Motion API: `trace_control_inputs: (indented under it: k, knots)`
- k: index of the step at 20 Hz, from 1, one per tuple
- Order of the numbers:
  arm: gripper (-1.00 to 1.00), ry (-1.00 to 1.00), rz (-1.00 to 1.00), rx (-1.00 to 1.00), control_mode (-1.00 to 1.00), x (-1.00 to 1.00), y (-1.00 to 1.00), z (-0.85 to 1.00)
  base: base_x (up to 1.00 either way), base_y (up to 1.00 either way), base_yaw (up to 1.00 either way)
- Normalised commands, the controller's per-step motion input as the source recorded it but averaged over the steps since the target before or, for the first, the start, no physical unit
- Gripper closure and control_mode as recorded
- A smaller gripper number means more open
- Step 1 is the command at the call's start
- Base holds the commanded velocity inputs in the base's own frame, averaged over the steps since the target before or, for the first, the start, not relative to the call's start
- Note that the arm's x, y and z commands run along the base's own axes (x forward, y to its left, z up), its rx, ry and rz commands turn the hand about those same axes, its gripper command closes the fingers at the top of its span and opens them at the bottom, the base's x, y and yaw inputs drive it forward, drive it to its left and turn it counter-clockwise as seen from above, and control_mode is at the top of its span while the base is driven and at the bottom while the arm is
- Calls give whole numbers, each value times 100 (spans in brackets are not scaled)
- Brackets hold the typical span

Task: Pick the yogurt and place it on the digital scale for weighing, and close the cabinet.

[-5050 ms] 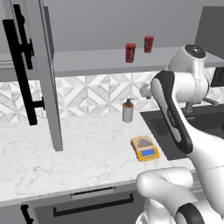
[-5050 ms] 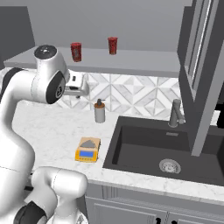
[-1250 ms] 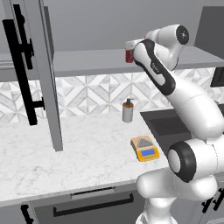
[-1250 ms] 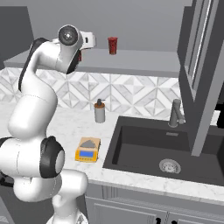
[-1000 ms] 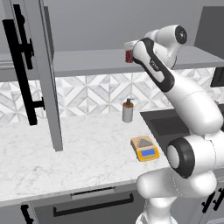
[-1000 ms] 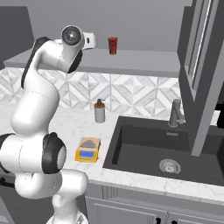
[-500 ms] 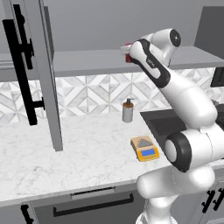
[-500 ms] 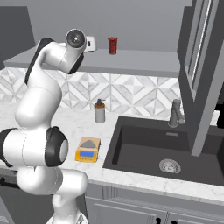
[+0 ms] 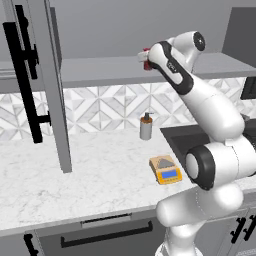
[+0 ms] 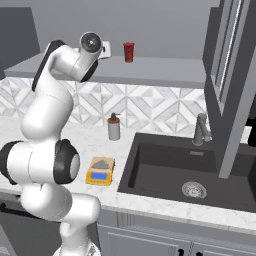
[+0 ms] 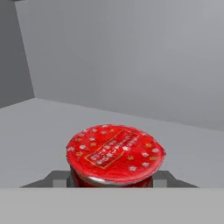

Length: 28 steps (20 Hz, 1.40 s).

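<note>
The yogurt, a red cup with a patterned lid, stands on the open cabinet's shelf. My gripper is shut on it, one finger tip pressed to each side. In the left base view only a red sliver of the yogurt shows beside the gripper, with the arm reaching up to the shelf. A second red cup stands farther along the same shelf. The yellow digital scale lies on the counter below. The cabinet door hangs open at the left.
A grey soap dispenser stands by the backsplash behind the scale. The dark sink with its faucet is to the right. Another open cabinet door juts out over the sink. White marble counter spreads left of the scale.
The hand has slid a little further along the shelf onto the cup, and its fingers have closed from wide open onto the yogurt's sides.
</note>
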Motion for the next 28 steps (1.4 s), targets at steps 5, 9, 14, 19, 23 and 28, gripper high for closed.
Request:
trace_control_inputs:
  k: [5, 9, 14, 19, 23, 28]
  knots:
    - [100, -17, 0, 0, -100, -75, 0, 0, 0, 0, 0]
    - [100, -17, 0, -1, -100, -100, 4, 0, 0, 0, 0]
    - [100, -12, 0, 0, -100, -100, -4, 0, 0, 0, 0]
    - [100, 1, 7, 0, -100, -100, -28, 0, 0, 0, 0]
    - [100, 12, 13, -2, -100, -74, -55, -17, 0, 0, 0]
    - [100, 9, 22, -6, -100, -27, -38, -45, 0, 0, 0]
